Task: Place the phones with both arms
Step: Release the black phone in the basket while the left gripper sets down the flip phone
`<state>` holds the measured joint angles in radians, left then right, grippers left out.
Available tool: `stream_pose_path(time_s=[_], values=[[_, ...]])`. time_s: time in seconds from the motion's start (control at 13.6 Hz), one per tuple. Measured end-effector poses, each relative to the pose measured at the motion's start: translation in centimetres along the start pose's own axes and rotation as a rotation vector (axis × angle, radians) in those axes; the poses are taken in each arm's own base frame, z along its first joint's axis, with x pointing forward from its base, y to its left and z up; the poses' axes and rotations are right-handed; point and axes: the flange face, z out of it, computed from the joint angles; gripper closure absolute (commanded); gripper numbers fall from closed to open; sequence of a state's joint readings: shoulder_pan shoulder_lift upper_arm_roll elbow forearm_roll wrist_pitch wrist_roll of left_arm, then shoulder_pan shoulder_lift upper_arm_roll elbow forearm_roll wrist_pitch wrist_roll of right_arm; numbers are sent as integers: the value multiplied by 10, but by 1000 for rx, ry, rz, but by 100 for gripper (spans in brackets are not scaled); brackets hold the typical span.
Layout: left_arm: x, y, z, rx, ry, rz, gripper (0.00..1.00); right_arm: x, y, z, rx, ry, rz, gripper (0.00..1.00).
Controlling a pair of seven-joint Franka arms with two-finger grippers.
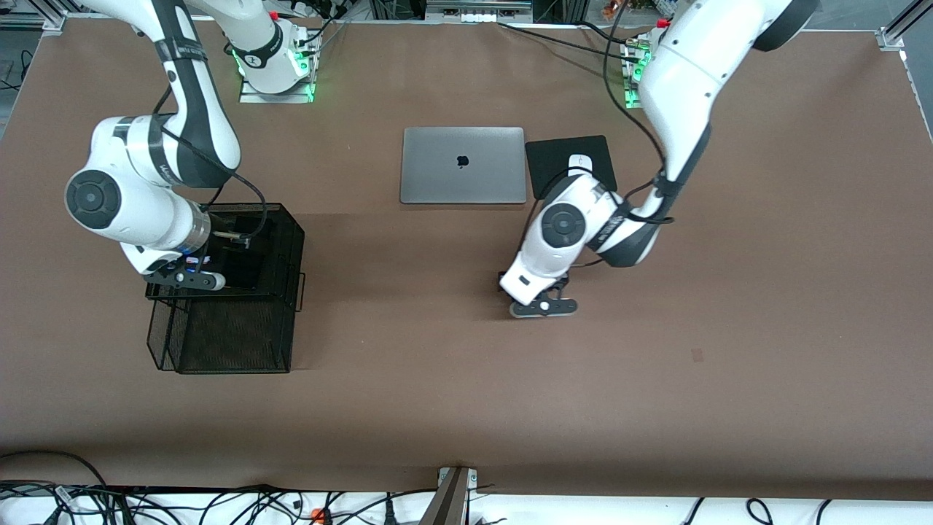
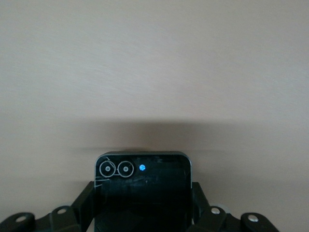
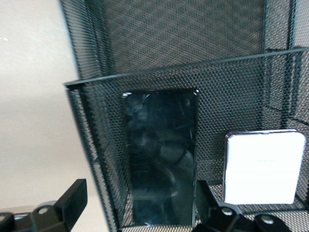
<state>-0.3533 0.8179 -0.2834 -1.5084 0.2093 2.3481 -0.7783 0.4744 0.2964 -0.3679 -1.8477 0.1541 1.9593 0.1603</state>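
My left gripper [image 2: 142,209] is shut on the small squarish black phone [image 2: 142,186], one finger on each of its sides, low over the bare brown table, nearer the front camera than the laptop. In the front view the left hand [image 1: 538,295] hides that phone. My right gripper [image 3: 140,203] is open over the black mesh basket [image 3: 91,125] at the right arm's end of the table [image 1: 226,335]. In the basket lie the long black slab phone [image 3: 161,164] and, beside it, the small white-lavender phone [image 3: 263,166]. The right hand [image 1: 182,273] covers both in the front view.
A closed silver laptop [image 1: 463,165] lies mid-table toward the robots' bases. Beside it, toward the left arm's end, a white mouse [image 1: 579,161] sits on a black pad [image 1: 550,153]. Black cables trail from both arms.
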Motion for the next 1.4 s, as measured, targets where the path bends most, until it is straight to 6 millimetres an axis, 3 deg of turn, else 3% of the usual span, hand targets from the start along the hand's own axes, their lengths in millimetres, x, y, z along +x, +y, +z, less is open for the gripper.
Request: stream_pose_path(time_s=[0.22,0.44,0.52,0.59,0.88,1.11,1.4], values=[[-4,18,18,0,0,-6,100,6,-9,-31,16,-13,-6,0],[-11,40,28,0,11,3,100,13,-17,-44,35,-5,-7,0],[-15,47,30,6,20,-2,64,15,-20,-46,53,-2,-3,0],[-17,52,31,10,28,-2,1,17,-23,-48,68,0,0,0],[-16,52,37,29,37,-6,0,22,-29,-53,88,9,1,0],[-7,45,31,61,26,-19,0,22,-30,-53,94,10,1,0],[41,6,-25,159,-38,-67,0,25,-50,-62,160,18,30,0]])
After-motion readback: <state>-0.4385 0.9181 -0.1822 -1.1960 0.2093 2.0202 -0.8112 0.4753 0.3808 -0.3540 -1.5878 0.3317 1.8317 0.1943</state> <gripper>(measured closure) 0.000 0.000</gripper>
